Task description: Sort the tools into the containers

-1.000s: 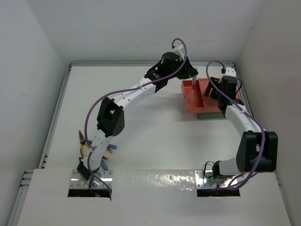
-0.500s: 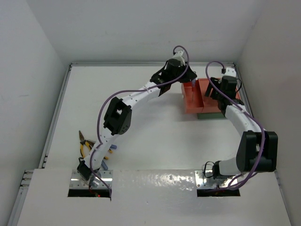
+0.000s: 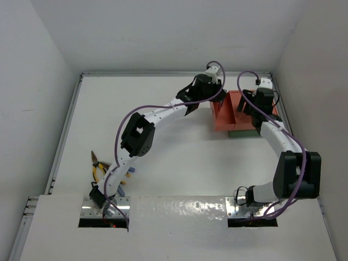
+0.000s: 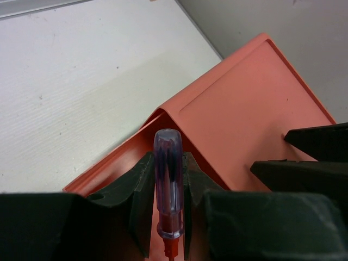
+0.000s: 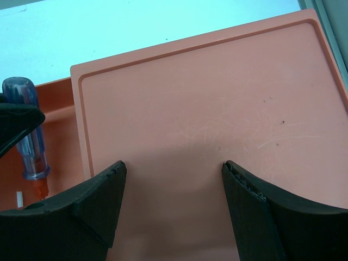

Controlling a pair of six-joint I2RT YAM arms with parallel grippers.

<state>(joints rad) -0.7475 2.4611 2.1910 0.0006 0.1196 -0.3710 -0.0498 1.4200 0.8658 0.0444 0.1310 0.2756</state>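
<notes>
My left gripper [image 4: 166, 163] is shut on a screwdriver with a clear blue handle [image 4: 167, 179], held over the left compartment of the orange-red tray [image 4: 239, 114]. In the top view the left gripper [image 3: 215, 97] is at the tray's [image 3: 225, 124] left part. My right gripper [image 5: 173, 166] is open and empty, just above the tray's right compartment [image 5: 206, 109]; the screwdriver [image 5: 24, 125] shows at its left. The dark green tray [image 3: 244, 134] peeks out under the orange one. Pliers with yellow handles [image 3: 98, 167] lie near the left arm's base.
Another blue-handled tool [image 3: 128, 173] lies by the pliers at the near left. The walls of the white enclosure [image 3: 70, 109] bound the table. The right arm [image 3: 283, 141] curves along the right side.
My left gripper has moved down with the screwdriver, still over the tray's left compartment. The right arm has not moved.
</notes>
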